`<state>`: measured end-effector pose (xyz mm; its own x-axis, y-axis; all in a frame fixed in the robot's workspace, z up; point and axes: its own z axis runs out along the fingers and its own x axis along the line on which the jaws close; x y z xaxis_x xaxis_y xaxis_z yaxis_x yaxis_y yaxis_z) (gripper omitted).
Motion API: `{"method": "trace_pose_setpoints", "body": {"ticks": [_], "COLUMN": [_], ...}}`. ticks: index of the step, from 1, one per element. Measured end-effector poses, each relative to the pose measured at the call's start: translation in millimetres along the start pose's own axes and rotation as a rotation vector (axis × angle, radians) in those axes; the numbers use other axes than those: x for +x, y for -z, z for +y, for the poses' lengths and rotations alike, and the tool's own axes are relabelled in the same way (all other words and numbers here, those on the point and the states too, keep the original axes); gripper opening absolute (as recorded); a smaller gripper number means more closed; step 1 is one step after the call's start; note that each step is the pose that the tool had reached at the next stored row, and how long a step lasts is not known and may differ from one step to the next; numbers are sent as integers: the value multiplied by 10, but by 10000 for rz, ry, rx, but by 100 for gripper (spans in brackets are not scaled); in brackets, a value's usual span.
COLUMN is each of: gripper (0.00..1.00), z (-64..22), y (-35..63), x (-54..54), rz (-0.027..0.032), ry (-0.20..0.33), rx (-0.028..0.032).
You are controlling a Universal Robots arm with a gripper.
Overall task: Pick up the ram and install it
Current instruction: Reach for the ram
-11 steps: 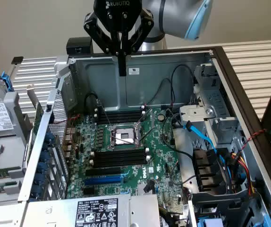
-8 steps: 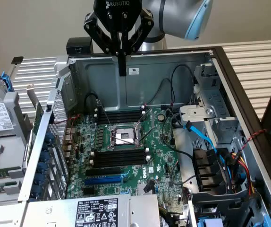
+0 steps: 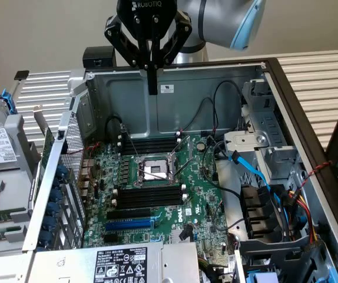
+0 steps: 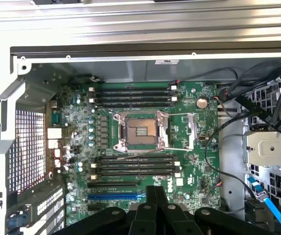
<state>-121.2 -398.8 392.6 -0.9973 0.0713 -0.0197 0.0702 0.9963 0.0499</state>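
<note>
The pincer (image 3: 152, 85), its fingers pressed together, hangs at the top centre of the exterior view, above the open computer case (image 3: 216, 76) and its green motherboard (image 3: 198, 194).

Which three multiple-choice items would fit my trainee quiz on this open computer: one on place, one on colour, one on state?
1. The processor socket sits:
A) between two banks of black memory slots
B) on a side wall
C) beneath a fan

2. The one coloured long slot on the motherboard is:
A) red
B) blue
C) white

3. The tool is:
A) open wide
B) clamped on a cable
C) shut, above the case

Answers:
1 A, black slots flank the socket on two sides.
2 B, it shows blue next to black slots.
3 C, its jaws are closed and it hangs over the case's back wall.
</note>
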Motion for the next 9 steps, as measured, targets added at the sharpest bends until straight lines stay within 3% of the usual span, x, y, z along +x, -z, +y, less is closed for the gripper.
{"method": "trace_pose_setpoints", "body": {"ticks": [5,9], "gripper": [10,10], "z": [-2,-38], "y": [0,5], "x": [9,158], "rz": [-2,-2], "ry": [-2,-1], "rx": [-2,-1]}}
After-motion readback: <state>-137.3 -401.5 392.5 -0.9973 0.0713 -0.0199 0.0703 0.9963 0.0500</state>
